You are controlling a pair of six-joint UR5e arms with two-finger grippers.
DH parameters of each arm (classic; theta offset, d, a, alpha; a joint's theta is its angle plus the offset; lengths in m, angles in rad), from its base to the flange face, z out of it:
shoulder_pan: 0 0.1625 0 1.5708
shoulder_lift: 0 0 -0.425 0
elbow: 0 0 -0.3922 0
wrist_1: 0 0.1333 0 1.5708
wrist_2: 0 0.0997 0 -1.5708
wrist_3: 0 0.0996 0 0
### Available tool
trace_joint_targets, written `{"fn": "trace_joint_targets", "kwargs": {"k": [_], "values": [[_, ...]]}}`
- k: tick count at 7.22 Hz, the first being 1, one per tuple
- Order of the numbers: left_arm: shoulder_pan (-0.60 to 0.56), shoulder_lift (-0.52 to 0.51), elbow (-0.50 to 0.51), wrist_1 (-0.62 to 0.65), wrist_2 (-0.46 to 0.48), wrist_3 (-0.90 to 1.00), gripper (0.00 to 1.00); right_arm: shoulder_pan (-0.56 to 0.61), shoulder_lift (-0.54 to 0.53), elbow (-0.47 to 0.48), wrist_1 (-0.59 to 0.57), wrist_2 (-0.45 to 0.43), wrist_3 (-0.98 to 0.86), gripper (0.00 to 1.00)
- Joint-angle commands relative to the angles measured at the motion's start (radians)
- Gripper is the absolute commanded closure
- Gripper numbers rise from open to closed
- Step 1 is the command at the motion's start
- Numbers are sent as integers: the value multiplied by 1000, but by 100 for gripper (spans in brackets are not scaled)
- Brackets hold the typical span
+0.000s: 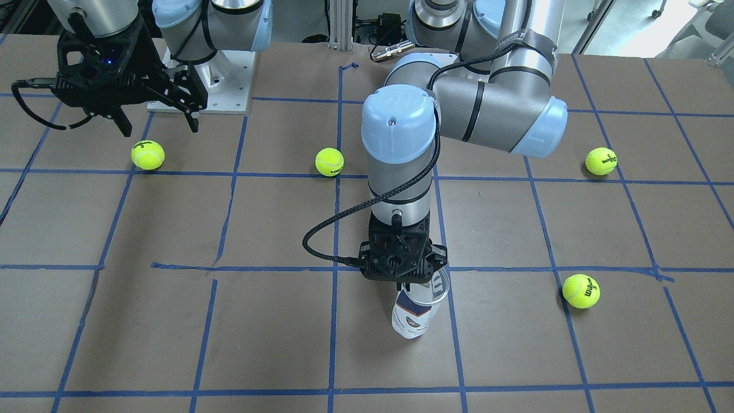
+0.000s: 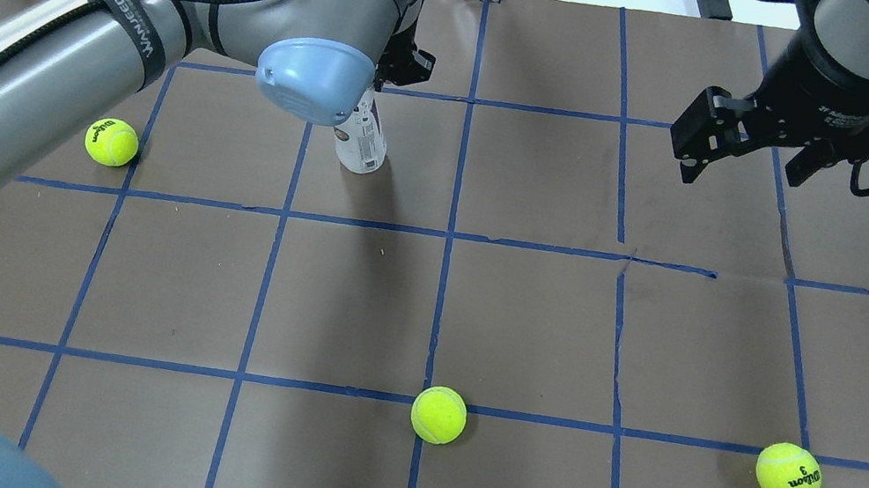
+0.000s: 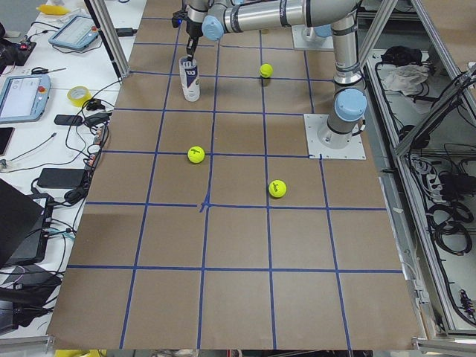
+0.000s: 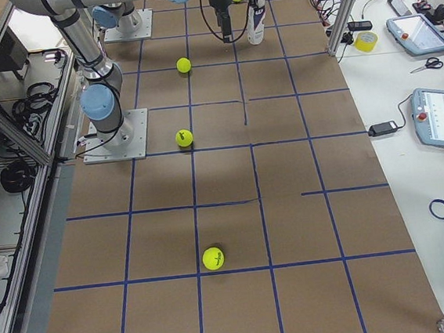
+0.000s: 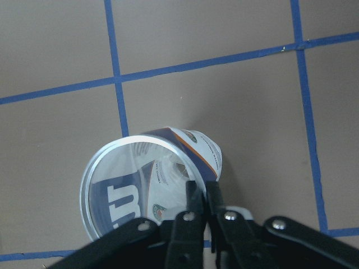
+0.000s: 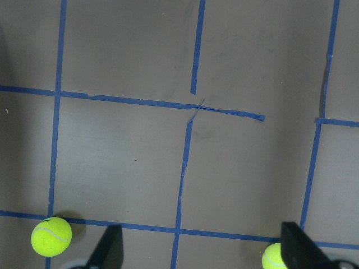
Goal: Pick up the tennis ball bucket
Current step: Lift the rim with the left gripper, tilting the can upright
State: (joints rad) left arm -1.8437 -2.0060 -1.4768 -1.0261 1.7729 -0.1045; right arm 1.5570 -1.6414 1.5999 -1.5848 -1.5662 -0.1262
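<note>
The tennis ball bucket (image 1: 412, 314) is a clear can with a white and navy label and a white "W". It stands tilted on the brown table, open end up. It also shows in the overhead view (image 2: 363, 144) and the left wrist view (image 5: 140, 188). My left gripper (image 1: 414, 284) is straight above it, its fingers (image 5: 203, 193) pinched shut on the can's rim wall. I cannot tell whether the can's base touches the table. My right gripper (image 2: 739, 177) hangs open and empty far off over the table, also seen in its own wrist view (image 6: 202, 252).
Several yellow-green tennis balls lie apart on the table: one (image 1: 581, 291) near the can, three in a row nearer the robot (image 1: 329, 162) (image 1: 147, 155) (image 1: 601, 160). Blue tape lines grid the brown table (image 1: 516, 355). Operator desks with devices line the far edge (image 4: 422, 37).
</note>
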Motion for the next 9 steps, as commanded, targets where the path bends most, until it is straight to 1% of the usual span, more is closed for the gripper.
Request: {"fn": "trace_joint_targets", "kwargs": {"k": [1,5,6,7,9], "values": [[-2,1,-13,61,-7,-3,0,0,0,0,0,0,0,0],[-5,42,0,60,-6,-1,0,0,0,0,0,0,0,0],[-9,68,-2,41,-7,-1,0,0,0,0,0,0,0,0],[-8,111,3,-39,-51,-1,0,0,0,0,0,0,0,0],[-2,234,4,-295,-63,-1,0,0,0,0,0,0,0,0]]}}
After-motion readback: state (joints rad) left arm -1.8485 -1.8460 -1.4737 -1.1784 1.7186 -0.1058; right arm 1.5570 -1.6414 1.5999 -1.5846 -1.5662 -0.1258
